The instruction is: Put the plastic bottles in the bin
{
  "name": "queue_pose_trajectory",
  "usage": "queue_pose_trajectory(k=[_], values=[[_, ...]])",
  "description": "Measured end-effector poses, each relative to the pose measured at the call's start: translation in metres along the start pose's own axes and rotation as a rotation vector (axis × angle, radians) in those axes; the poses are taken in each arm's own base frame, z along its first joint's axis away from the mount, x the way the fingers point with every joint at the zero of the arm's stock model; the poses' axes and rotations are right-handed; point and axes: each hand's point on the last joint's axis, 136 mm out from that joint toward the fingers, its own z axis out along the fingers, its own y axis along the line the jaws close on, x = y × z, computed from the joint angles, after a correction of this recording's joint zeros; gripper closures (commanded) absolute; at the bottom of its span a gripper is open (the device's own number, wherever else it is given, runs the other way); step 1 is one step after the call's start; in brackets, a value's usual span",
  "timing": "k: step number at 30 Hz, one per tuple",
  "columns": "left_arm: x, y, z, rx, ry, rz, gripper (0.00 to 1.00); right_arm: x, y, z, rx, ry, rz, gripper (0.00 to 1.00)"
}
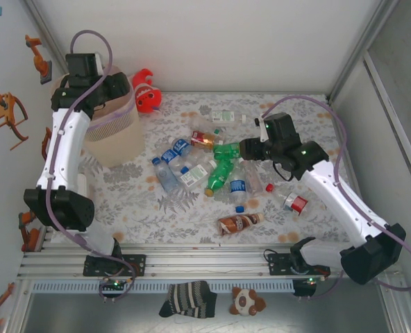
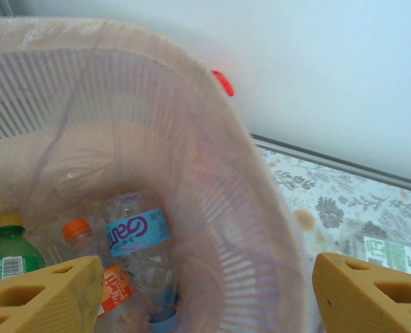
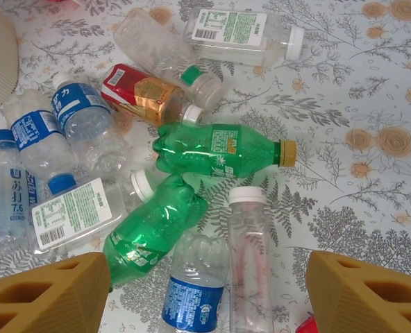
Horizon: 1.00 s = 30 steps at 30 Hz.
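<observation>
The left claw (image 2: 205, 295) hung over the mouth of the bin (image 2: 250, 159), its two yellow fingers (image 2: 49, 295) spread wide with nothing between them. From the top camera this claw (image 1: 94, 89) sat above the bin's (image 1: 119, 139) far rim.

Inside the bin lay several of the plastic bottles. A green bottle with a yellow cap (image 2: 7, 253) rested against the near wall, and beside it were a clear bottle with an orange cap (image 2: 80, 232) and a clear bottle with a blue label (image 2: 136, 232).

The right claw (image 1: 245, 148) was well to the right of the bin, above a heap of bottles on the flowered worktop (image 1: 139, 208). Its fingers (image 3: 49, 295) also stood wide apart, gripping nothing. Its wrist camera placed the claw (image 3: 209, 295) over a clear bottle with a white cap (image 3: 247, 243) and a blue-labelled bottle (image 3: 191, 295), both lying flat beneath it.

Just beyond these, a green bottle with a gold cap (image 3: 219, 149) lay crosswise, with a second crushed green bottle (image 3: 150, 229) touching it. Nearer the bin sat a red-and-gold bottle (image 3: 146, 94) and more blue-labelled ones (image 3: 80, 107). A clear bottle with a green-and-white label (image 3: 240, 31) lay at the far side of the heap.

A brown bottle (image 1: 239, 223) lay apart, farther from the bin towards the arm bases, and a red-labelled bottle (image 1: 296, 203) lay under the right arm. A red fish plush (image 1: 146, 91) sat just beside the bin's far right side.
</observation>
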Motion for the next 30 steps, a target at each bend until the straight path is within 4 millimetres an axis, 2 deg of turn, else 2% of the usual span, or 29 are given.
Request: queue_pose_trajectory(k=[4,6,10,13,18,24,30], values=[[0.000,-0.026,-0.022,0.036,-0.032,0.035,0.21,-0.001,0.002,0.001,-0.012,-0.004,0.003,0.27],[0.006,-0.038,-0.031,0.057,-0.034,0.053,0.22,-0.001,0.003,0.001,-0.016,-0.003,0.005,0.27],[0.031,-0.056,-0.037,0.069,-0.003,0.092,0.24,-0.001,0.004,0.001,-0.024,-0.001,0.009,0.27],[0.060,-0.065,-0.035,0.060,0.043,0.123,0.25,-0.001,0.006,0.001,-0.031,0.001,0.013,0.27],[0.114,-0.062,-0.030,0.008,0.138,0.148,0.26,0.001,0.006,0.003,-0.033,0.006,0.016,0.27],[0.168,-0.053,-0.028,-0.038,0.225,0.124,0.26,0.008,0.004,0.006,-0.029,0.022,0.016,0.27],[0.216,-0.045,-0.017,-0.086,0.318,0.083,0.26,0.014,0.003,0.010,-0.028,0.039,0.015,0.27]])
